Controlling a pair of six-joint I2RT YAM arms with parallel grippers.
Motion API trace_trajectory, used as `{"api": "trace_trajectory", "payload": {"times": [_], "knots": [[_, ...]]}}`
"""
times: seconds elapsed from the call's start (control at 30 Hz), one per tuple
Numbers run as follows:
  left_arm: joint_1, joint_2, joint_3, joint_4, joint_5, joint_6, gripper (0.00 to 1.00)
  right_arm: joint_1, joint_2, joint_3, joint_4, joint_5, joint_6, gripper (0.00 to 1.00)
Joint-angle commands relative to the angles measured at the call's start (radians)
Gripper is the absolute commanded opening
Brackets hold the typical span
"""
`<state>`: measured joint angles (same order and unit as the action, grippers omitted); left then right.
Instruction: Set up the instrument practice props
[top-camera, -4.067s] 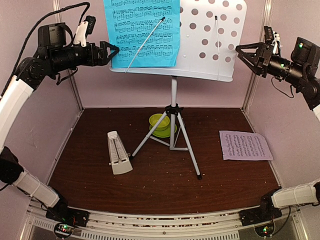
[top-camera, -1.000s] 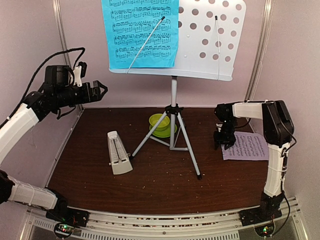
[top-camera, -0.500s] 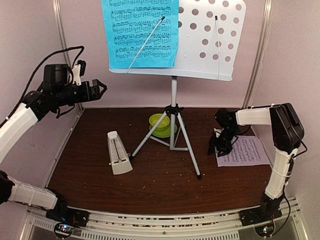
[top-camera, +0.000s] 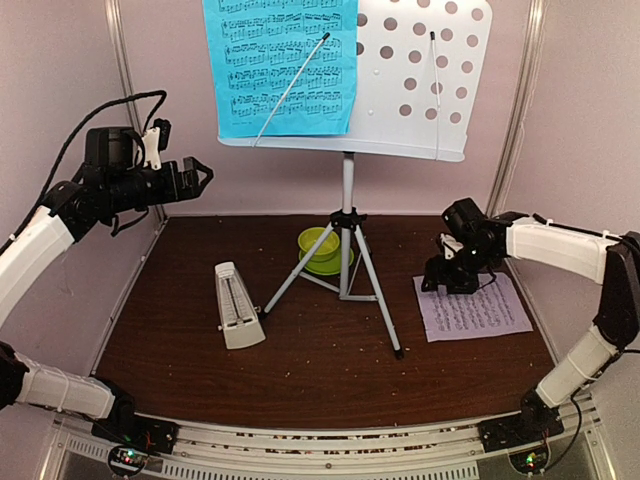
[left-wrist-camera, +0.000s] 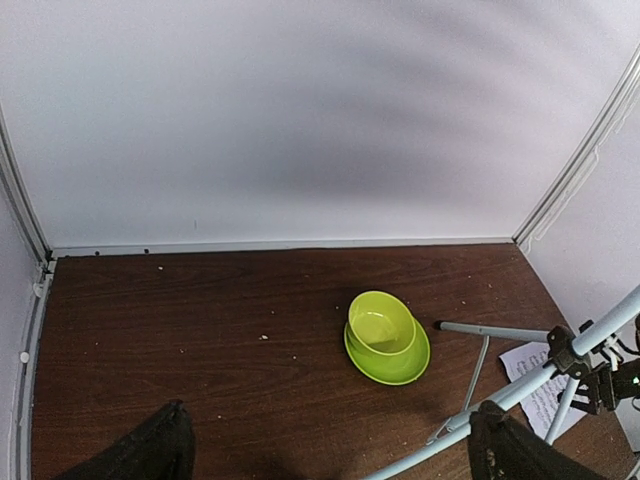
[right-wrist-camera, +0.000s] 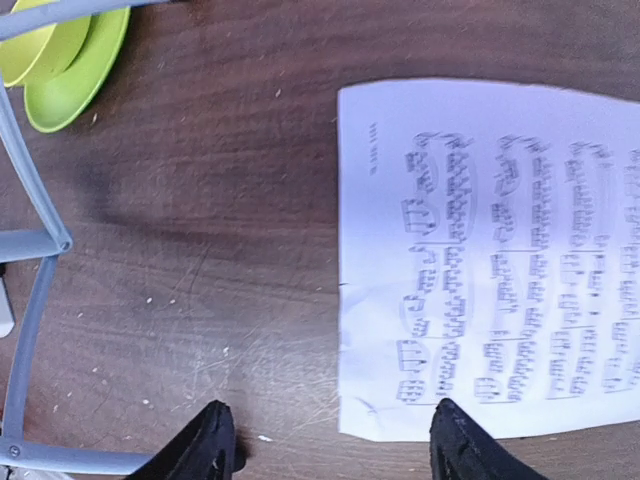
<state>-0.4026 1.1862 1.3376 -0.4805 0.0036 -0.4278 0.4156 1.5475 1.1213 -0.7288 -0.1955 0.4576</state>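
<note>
The right gripper (right-wrist-camera: 335, 450) hangs low over the table (top-camera: 300, 380), jaws parted and empty, straddling the left edge of the pale pink music sheet (top-camera: 478, 312), which lies flat right of the tripod (top-camera: 345, 262). The left gripper (top-camera: 200, 176) gapes wide, well apart; the right arm is clearly nearer.

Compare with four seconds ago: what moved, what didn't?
Right gripper dropped from beside the stand to the pink sheet and dragged it left and slightly nearer; jaws now open over its edge. Left gripper lowered and pulled back, jaws open. Blue sheet, stand, metronome and bowl unchanged.
</note>
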Motion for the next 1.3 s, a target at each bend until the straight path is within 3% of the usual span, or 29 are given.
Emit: {"api": "trace_trajectory", "payload": {"times": [0.0,0.7,0.97,1.27], "knots": [[0.007,-0.011,0.042,0.028,0.016,0.014,0.97,0.031,0.029,-0.004,-0.049,0.196,-0.015,0.69],[0.006,0.000,0.058,0.027,0.023,0.007,0.97,0.140,0.256,-0.110,0.020,0.195,-0.037,0.54],[-0.001,-0.002,0.060,0.026,0.026,0.017,0.97,0.158,0.274,-0.181,0.059,0.120,-0.028,0.26],[-0.037,-0.009,0.048,0.025,0.012,0.032,0.97,0.159,0.221,-0.229,0.077,0.107,-0.031,0.04]]}}
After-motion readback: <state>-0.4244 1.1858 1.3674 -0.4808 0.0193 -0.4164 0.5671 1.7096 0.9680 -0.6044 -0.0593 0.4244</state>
